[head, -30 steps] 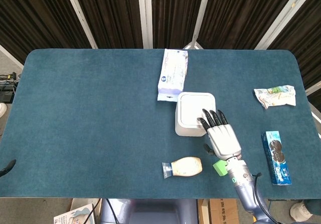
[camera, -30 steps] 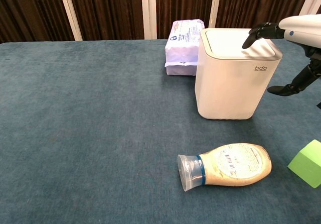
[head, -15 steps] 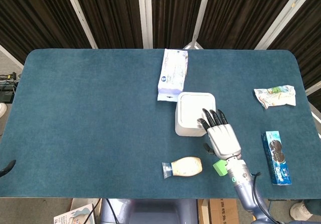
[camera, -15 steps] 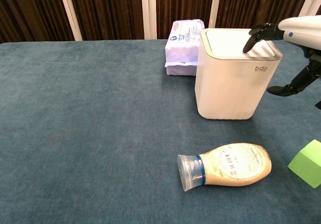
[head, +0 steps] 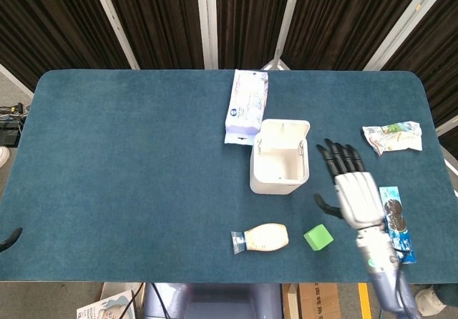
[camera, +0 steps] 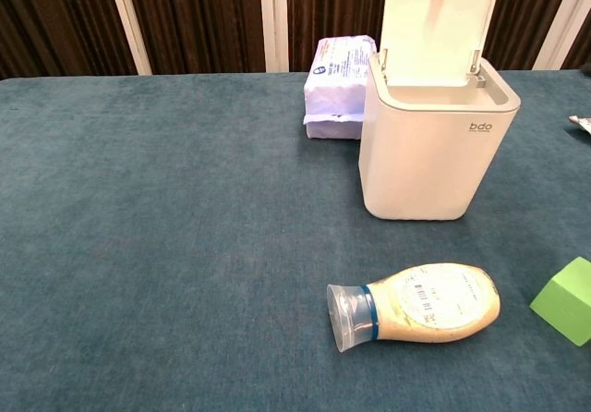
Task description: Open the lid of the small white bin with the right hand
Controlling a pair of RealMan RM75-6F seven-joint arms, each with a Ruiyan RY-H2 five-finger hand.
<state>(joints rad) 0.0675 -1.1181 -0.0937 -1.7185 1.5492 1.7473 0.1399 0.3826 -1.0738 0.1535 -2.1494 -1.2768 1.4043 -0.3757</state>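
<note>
Your counter (head: pixel 129 162) is a wide surface covered in dark teal felt, with black curtains behind it. Near its middle stands the small white bin (camera: pixel 429 158), upright, and its lid (camera: pixel 437 29) is swung up at the back, standing almost vertical, so the hollow inside shows from above. Just behind the bin, toward the curtains, lies a pale lavender pack of wipes (head: pixel 247 104), close to the bin's back left corner.

Your right hand (head: pixel 354 190) is to the right of the bin and apart from it, above the felt, palm down. Its dark fingers (head: pixel 336 158) are spread and point away from you, and it holds nothing. It shows only in the head view. Of your left hand only a dark fingertip shows, at the left edge of the head view.

In front of the bin a cream squeeze bottle (camera: pixel 420 304) lies on its side, cap pointing left. A small green block (head: pixel 318 237) sits just right of it. A blue biscuit packet (head: pixel 395 215) lies partly under your right hand, and a crumpled white wrapper (head: pixel 391 136) rests near the right edge.
</note>
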